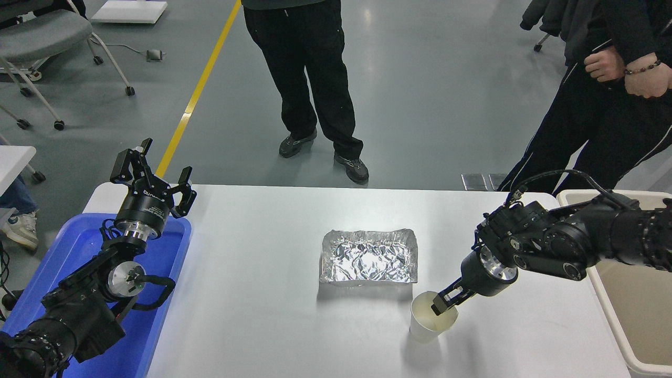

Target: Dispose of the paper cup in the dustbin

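The paper cup (426,324), small and cream-white, stands upright on the white table (252,273) just in front of the foil tray's right corner. My right gripper (440,305) reaches down from the right and is shut on the cup's far right rim, with one finger inside the cup. The cup still rests on the table. The dustbin (609,310), a large beige bin, stands off the table's right edge, partly behind my right arm. My left gripper (152,170) is parked open at the lower left, above the blue tub.
A crinkled silver foil tray (369,256) lies at the table's middle. A bright blue tub (79,252) stands at the left edge. One person (304,79) stands beyond the far side and another (609,94) at the upper right.
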`<control>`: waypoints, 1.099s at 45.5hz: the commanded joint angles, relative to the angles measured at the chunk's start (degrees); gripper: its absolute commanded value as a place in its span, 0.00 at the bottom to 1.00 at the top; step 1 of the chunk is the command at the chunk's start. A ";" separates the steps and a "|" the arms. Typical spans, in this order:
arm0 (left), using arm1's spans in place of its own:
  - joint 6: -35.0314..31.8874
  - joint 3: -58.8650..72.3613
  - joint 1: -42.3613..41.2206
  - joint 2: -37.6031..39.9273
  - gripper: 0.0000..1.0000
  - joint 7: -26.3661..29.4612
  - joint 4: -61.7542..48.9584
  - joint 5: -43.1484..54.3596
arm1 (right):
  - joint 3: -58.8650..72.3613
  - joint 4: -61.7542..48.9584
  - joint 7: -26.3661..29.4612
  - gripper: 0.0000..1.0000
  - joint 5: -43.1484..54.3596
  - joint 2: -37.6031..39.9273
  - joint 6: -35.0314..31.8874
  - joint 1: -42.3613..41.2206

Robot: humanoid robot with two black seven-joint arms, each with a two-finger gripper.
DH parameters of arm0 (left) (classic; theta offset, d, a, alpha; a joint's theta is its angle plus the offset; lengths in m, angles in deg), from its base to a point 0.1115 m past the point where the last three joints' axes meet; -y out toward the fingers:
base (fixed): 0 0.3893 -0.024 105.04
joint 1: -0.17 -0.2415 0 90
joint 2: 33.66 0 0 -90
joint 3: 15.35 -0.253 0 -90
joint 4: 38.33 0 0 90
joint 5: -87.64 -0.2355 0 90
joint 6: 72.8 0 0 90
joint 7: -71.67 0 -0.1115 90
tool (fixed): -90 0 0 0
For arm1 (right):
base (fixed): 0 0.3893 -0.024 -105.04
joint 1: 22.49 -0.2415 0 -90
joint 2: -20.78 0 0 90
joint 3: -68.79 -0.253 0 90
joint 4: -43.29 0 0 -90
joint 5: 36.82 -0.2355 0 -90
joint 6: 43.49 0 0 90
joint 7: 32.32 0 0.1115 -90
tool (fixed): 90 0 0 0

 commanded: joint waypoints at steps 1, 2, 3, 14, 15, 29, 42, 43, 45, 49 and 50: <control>0.00 -0.01 0.00 0.00 1.00 0.00 -0.01 0.00 | -0.61 -0.24 -0.12 0.00 -0.06 0.31 0.31 -0.21; 0.00 -0.01 0.00 0.00 1.00 0.00 -0.01 0.00 | -0.61 -0.24 -0.12 0.00 -0.06 0.40 0.31 -0.21; 0.00 -0.01 0.00 0.00 1.00 0.00 -0.01 0.00 | -0.70 -0.24 -0.12 0.00 -0.06 0.40 0.40 -0.21; 0.00 -0.01 0.00 0.00 1.00 0.00 -0.01 0.00 | -0.79 -0.15 -1.08 0.00 -0.50 1.10 1.10 -0.21; 0.00 -0.01 0.00 0.00 1.00 0.00 -0.01 0.00 | -0.79 -0.15 -1.17 0.00 -0.58 1.36 1.10 -0.29; 0.00 -0.01 0.00 0.00 1.00 0.00 -0.01 0.00 | -3.07 4.15 -5.74 0.00 -1.02 8.65 0.40 -5.47; 0.00 -0.01 0.00 0.00 1.00 0.00 -0.01 0.00 | -8.69 17.34 -6.71 0.00 -5.41 17.53 0.31 -14.53; 0.00 -0.01 0.00 0.00 1.00 0.00 -0.01 0.00 | -9.13 17.52 -6.71 0.00 -6.38 18.14 0.31 -15.05; 0.00 -0.10 0.00 0.00 1.00 0.00 -0.01 0.00 | -9.57 17.69 -6.71 0.00 -8.05 19.03 0.23 -16.28; 0.00 -0.01 0.00 0.00 1.00 0.00 -0.01 0.00 | -10.10 17.61 -7.06 0.00 -9.55 20.52 -0.74 -17.78; 0.00 -0.01 0.00 0.00 1.00 0.00 -0.01 0.00 | -10.36 17.61 -7.32 0.00 -9.72 20.96 -1.09 -17.96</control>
